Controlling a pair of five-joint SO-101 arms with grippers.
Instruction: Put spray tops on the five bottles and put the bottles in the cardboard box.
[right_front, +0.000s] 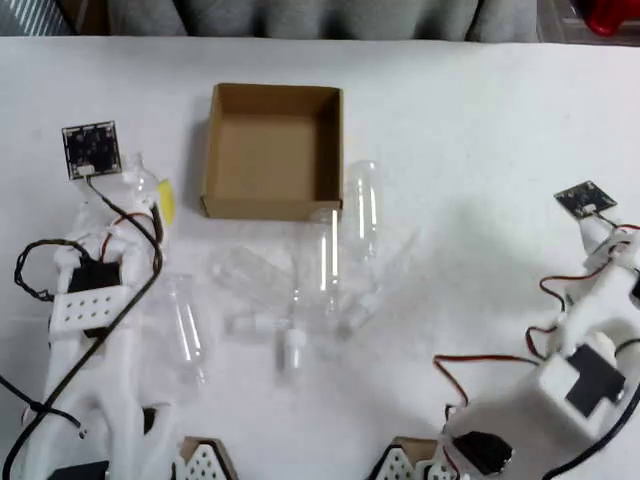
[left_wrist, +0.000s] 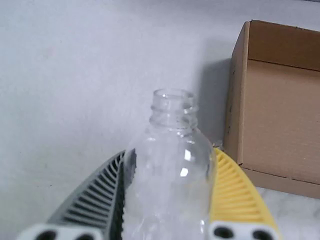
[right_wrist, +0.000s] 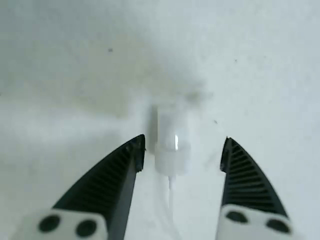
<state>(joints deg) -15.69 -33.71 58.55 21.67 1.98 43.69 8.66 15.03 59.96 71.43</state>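
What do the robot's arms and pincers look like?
The left arm and right arm are white, with black and red cables. The left pincer has one grey and one yellow ribbed finger; the right pincer has two black ones.

Glossy clear plastic bottle (left_wrist: 170, 175); matt brown cardboard box (right_front: 272, 150).

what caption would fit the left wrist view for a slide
Left end effector gripping an open-necked clear bottle beside the cardboard box.
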